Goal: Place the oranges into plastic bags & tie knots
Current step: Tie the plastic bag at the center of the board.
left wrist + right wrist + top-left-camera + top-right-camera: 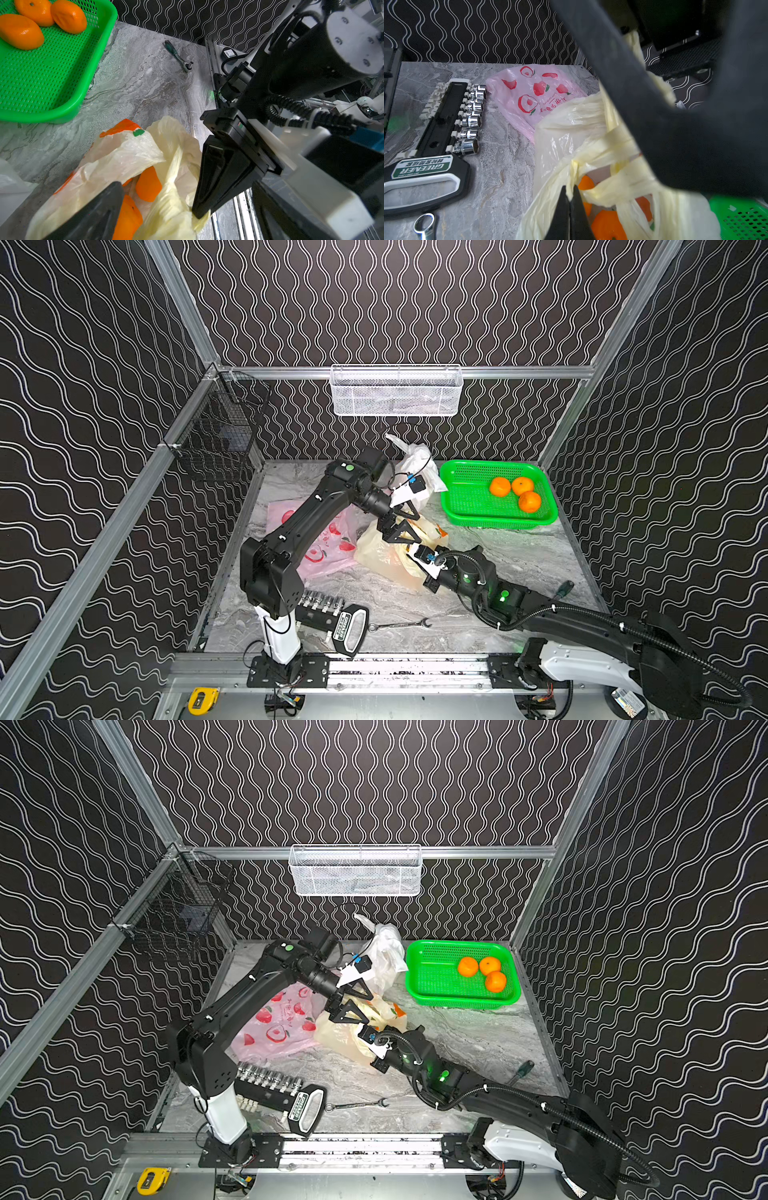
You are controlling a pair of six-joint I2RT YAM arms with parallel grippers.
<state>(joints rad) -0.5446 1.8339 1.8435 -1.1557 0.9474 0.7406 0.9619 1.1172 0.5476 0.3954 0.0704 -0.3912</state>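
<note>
**A:** Where do we find the left gripper (419, 528)?

**B:** We see it over the yellowish bag (380, 558) in the middle of the marble table (519, 564). Its jaws are spread wide, one finger on each side of the bag's bunched top, with nothing clamped between them.

**A:** And the right gripper (569, 188)?

**B:** We find it low at the same bag. Its jaws are pressed together, pinching a twisted strip of the bag's handle (575, 166).

**A:** Where are the oranges (522, 485)?

**B:** We count three in the green basket (498, 524) at the far right of the table, clustered together. We see more through the yellowish bag's open mouth, but we cannot count those.

**A:** Is that bag knotted?

**B:** We see its handles cross over the mouth, but we cannot tell whether they form a knot.

**A:** And the other bags?

**B:** We see the pink bag (328, 547) lying flat just beside the yellowish one, partly under the left arm. The white bag (415, 460) stands behind, next to the basket, bunched, with a tail sticking up.

**A:** Anything else?

**B:** We see a socket set (328, 605) and a wrench (399, 624) near the front edge, and a ratchet (178, 56) by the right edge.
</note>
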